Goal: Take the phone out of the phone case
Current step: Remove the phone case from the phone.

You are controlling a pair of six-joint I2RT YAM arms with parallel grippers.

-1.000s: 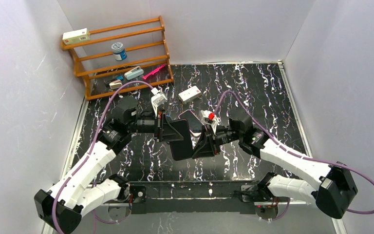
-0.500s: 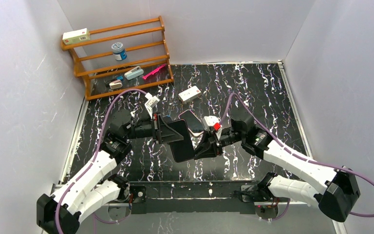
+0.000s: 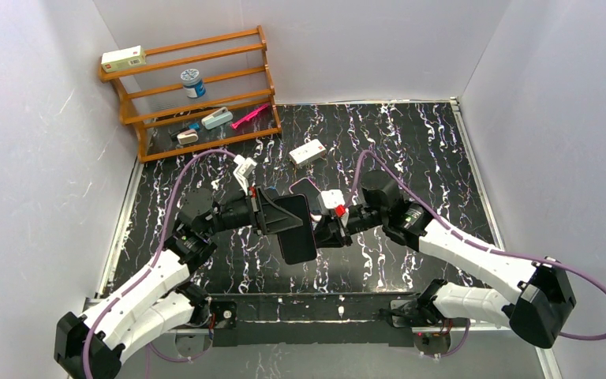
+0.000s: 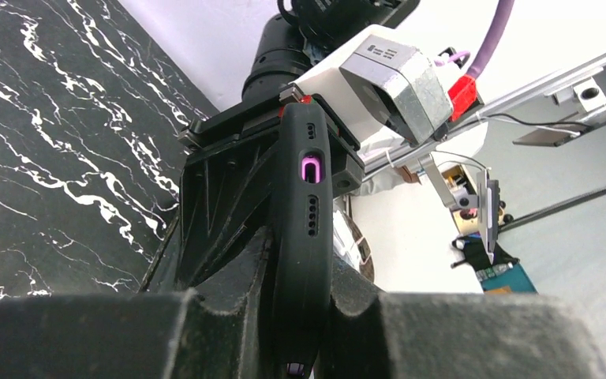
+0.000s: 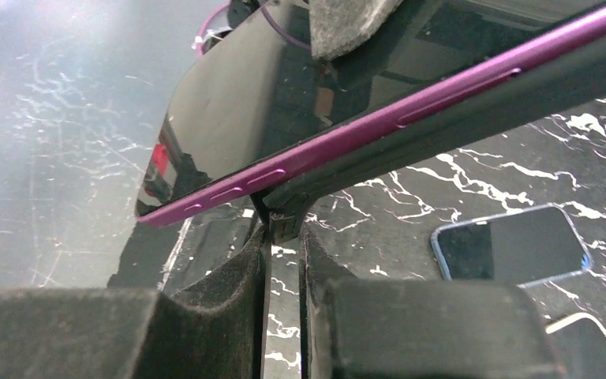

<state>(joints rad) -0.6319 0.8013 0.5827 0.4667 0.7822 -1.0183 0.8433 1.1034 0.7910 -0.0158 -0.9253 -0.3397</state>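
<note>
**Item:** purple slab phone (image 5: pixel 347 136), judged partly seated in a black rubbery phone case (image 4: pixel 304 237), hanging mid-frame above the black marbled tabletop (image 3: pixel 410 142).

**Hold:** left fingers (image 4: pixel 248 294) are clamping the cased body; right fingers (image 5: pixel 233 272) are pinching the case's rim.

**Handling:** right should be peeling the rim outward slowly while left is gripping firmly, lest the phone drop.

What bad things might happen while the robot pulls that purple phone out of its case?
The right gripper pinches only a thin lip of the case, so it may slip off. The phone hangs above the table; if the left gripper loses hold, it might drop onto another phone lying below.
</note>
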